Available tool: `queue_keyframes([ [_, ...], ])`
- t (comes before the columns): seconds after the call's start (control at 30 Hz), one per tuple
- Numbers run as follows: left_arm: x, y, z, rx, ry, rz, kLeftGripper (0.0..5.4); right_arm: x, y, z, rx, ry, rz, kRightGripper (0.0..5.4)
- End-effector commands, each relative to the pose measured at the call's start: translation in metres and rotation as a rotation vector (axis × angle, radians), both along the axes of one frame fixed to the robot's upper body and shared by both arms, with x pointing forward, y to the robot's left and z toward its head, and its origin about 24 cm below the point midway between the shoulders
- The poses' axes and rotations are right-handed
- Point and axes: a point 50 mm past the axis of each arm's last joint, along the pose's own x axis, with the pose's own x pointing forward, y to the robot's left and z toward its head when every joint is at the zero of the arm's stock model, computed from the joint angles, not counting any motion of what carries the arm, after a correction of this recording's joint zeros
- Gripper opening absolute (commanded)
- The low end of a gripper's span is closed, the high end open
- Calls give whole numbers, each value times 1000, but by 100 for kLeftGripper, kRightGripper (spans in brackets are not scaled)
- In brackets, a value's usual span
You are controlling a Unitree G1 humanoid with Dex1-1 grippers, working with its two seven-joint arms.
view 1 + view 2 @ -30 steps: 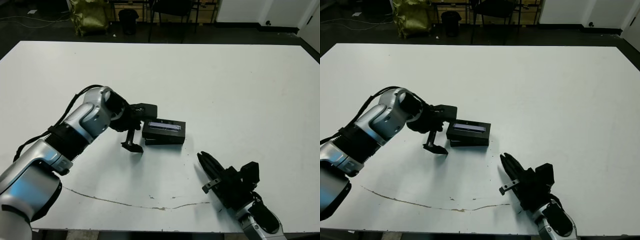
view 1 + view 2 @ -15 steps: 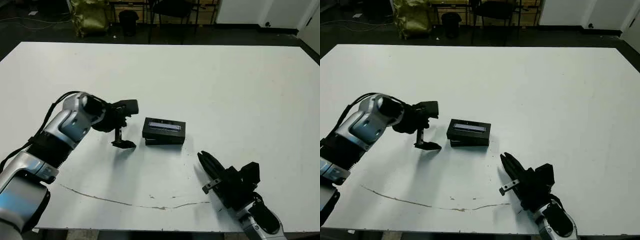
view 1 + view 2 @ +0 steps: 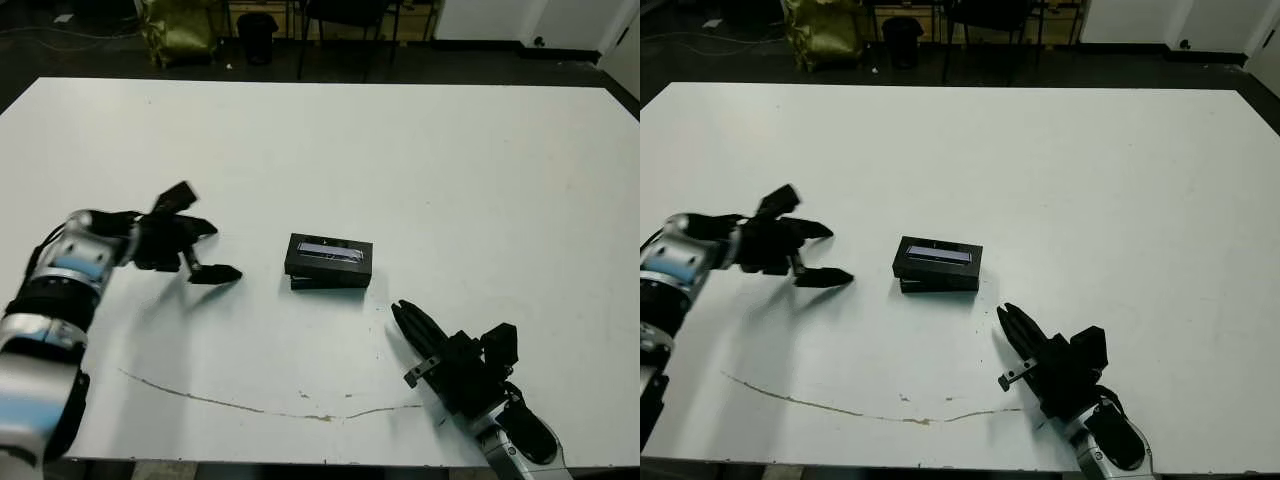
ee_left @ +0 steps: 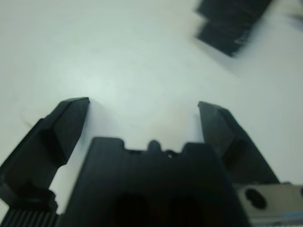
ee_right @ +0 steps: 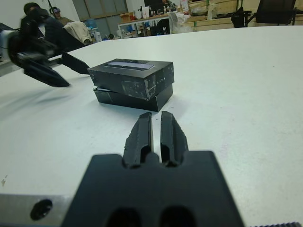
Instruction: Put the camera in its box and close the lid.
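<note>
1. Left gripper [image 4: 144,111]: black body at btm edge; two black fingers [image 4: 66,125] spread wide apart, nothing btwn them.
2. White table [image 4: 109,56] fills bkgd.
3. Black box [image 4: 229,23], blurred, well apart from fingers; lid not distinguishable.

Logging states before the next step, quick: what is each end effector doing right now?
Left end effector: open, holding nothing, away from the lid.
Right end effector: closed, empty, pointing at the box.

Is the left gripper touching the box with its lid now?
No, the left gripper hangs open over bare table, clearly apart from the lid and box.
</note>
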Motion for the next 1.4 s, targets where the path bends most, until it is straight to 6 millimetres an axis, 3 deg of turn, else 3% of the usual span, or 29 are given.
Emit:
queue_keyframes([
  [0.03, -2, 7, 18, -73, -64, -103, 538, -3, -4, -9, -1, 49, -14, 0],
  [0.27, -6, -16, 45, -186, -228, -284, 538, -1, -8, -9, -17, 52, -17, 0],
  [0.47, -9, -45, 50, -305, -264, -407, 538, -3, -12, -7, -33, 51, -54, 0],
  [0.9, -2, -81, 37, -361, -337, -474, 538, -5, -15, 2, -84, 34, -70, 0],
  [1.4, 13, -95, 25, -290, -327, -433, 538, -5, -15, 0, -78, 45, -72, 0],
])
